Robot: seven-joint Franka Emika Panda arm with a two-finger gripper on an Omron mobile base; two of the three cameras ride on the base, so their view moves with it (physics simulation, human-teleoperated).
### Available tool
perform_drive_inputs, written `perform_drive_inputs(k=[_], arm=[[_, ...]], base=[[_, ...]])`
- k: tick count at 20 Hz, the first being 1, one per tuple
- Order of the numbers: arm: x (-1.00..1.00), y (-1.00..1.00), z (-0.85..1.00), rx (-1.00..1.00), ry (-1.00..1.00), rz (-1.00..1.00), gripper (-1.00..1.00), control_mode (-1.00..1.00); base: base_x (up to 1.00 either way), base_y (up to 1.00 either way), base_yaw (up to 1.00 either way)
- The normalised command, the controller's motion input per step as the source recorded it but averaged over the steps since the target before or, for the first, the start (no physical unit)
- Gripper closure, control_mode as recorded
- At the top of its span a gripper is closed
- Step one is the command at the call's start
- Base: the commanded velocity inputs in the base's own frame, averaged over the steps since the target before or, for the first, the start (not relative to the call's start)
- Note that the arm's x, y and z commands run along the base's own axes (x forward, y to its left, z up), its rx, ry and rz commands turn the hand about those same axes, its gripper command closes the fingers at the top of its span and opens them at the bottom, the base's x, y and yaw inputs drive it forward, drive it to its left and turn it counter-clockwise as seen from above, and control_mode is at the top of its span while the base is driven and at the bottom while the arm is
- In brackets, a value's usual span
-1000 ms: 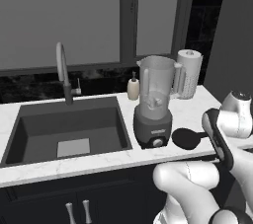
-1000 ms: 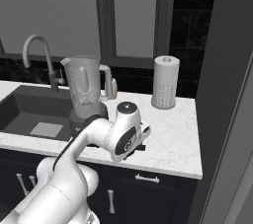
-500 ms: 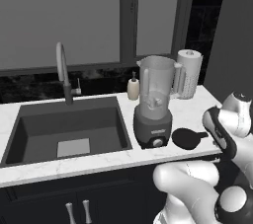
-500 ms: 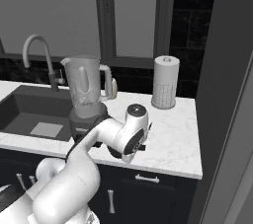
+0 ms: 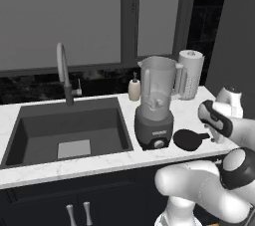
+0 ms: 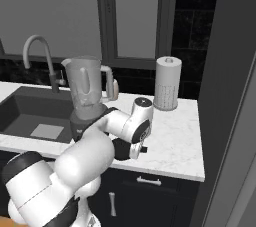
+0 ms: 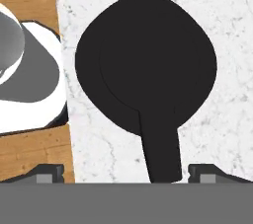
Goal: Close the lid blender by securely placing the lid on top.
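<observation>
While flat on marble, lid (image 7: 146, 65) under open hand (image 7: 126, 173) (tab between fingertips).

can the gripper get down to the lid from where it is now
Probably yes. The gripper hangs open right above the lid, which lies flat on the bare counter beside the blender. Its fingers straddle the lid's tab, nothing between.
</observation>
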Motion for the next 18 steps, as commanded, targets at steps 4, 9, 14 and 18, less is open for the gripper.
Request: perform_drive_inputs(k=[4, 9, 14, 18], arm=[[0.1, -0.06, -0.19, 0.1, 0.0, 0.21, -1.0, -1.0], [0.07, 0.0, -0.26, 0.02, 0.0, 0.13, -1.0, -1.0], [0.14, 0.07, -0.24, 0.0, 0.0, 0.0, -1.0, -1.0], [0.28, 0.0, -0.22, 0.0, 0.0, 0.0, -1.0, -1.0]], base=[[0.0, 0.0, 0.0], [0.0, 0.0, 0.0], [0.0, 0.0, 0.0], [0.0, 0.0, 0.0]])
